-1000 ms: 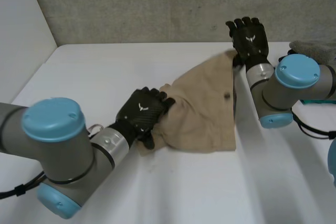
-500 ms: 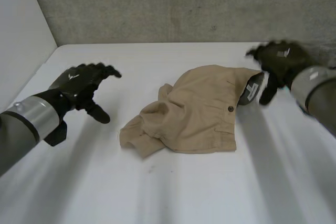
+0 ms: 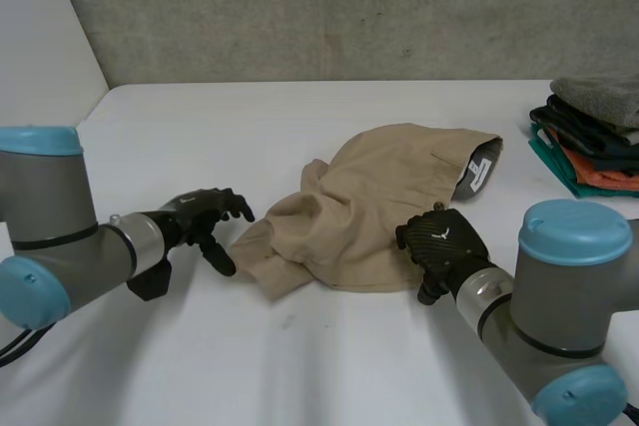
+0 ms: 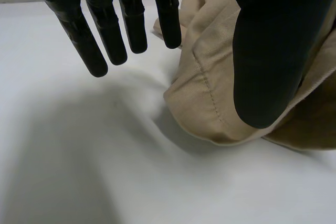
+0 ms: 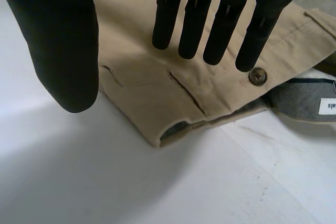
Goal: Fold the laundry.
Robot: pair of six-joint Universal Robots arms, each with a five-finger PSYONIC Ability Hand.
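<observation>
A crumpled pair of tan shorts (image 3: 374, 202) lies mid-table, its waistband with a grey lining turned toward the back right. My left hand (image 3: 203, 223) hovers at the shorts' near left corner, fingers straight and spread, holding nothing. In the left wrist view its fingers (image 4: 107, 30) hang over bare table beside the folded hem (image 4: 207, 103), with the thumb above the cloth. My right hand (image 3: 440, 242) is at the near right corner of the shorts. In the right wrist view its straight fingers (image 5: 195, 19) hover over the waistband (image 5: 157, 93) near a brown button (image 5: 257, 76), not gripping.
A stack of folded clothes (image 3: 594, 137) sits at the table's right edge, grey on top with orange and teal below. The white table (image 3: 300, 366) meets a grey wall behind and a white wall on the left.
Both hands have moved: the left from over the left side of the shorts to the near left corner, the right from the back right to the near right corner. The shorts lie as before.
</observation>
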